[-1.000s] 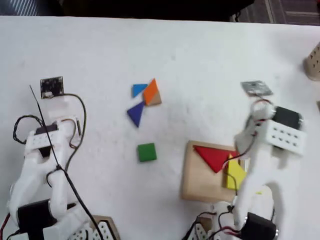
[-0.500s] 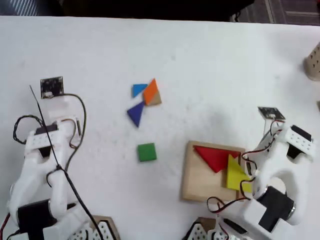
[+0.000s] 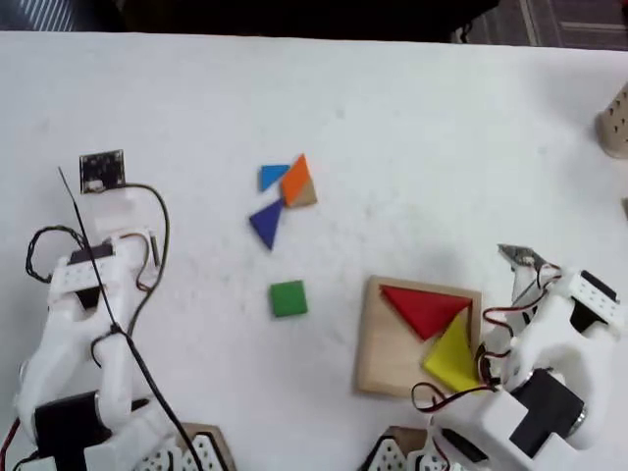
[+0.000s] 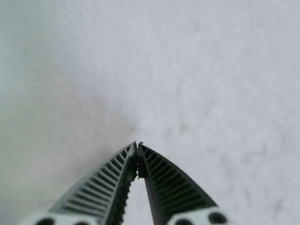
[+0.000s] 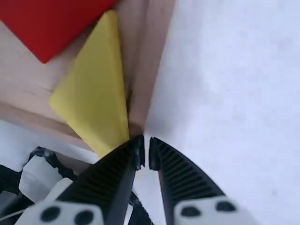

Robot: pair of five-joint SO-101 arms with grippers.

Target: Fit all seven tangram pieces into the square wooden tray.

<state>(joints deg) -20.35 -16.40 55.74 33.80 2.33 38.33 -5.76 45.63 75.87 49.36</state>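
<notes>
The square wooden tray [image 3: 383, 353] lies near the table's front right. A red triangle [image 3: 424, 306] lies flat in its far part. A yellow triangle [image 3: 453, 353] sits at the tray's near right corner, and one tip overhangs the rim. Close up, the yellow triangle [image 5: 96, 108] lies beside the tray rim [image 5: 152, 56], under the red triangle [image 5: 56, 23]. My right gripper [image 5: 144, 152] is shut and empty just past that corner. My left gripper [image 4: 137, 161] is shut over bare white table. Loose pieces: green square [image 3: 287, 298], dark blue triangle [image 3: 266, 224], orange parallelogram [image 3: 296, 180], small blue triangle [image 3: 272, 177].
A tan piece [image 3: 307, 195] touches the orange parallelogram. The left arm [image 3: 83, 324] stands at the front left with loose cables, the right arm [image 3: 545, 392] at the front right. A tan container with holes sits at the right edge.
The right arm swung off the tray to the right and down. The yellow triangle turned and slid into the tray's near right corner. The left arm kept still.
</notes>
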